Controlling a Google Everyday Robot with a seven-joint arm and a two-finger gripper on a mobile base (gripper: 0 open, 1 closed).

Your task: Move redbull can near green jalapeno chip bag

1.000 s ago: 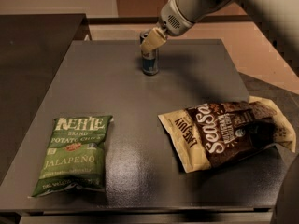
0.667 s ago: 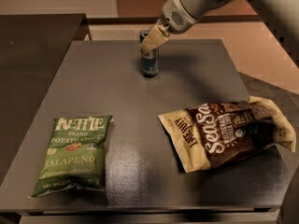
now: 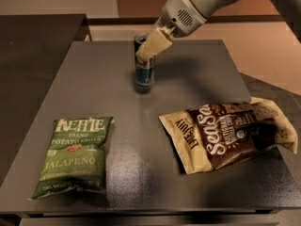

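Observation:
The redbull can (image 3: 144,74) is held upright just above the far middle part of the grey table (image 3: 94,79). My gripper (image 3: 146,54) comes down from the upper right, and its beige fingers (image 3: 153,44) are closed around the can's upper part. The green jalapeno chip bag (image 3: 75,157) lies flat at the front left of the table, well apart from the can and nearer the camera.
A larger brown-and-cream Sea Salt bag (image 3: 230,133) lies at the front right, overhanging the table's right edge. A dark counter (image 3: 33,46) stands to the left of the table. My arm (image 3: 197,6) reaches in from the top right.
The can and my gripper have moved together a little toward the front left of the table. Both bags are where they were.

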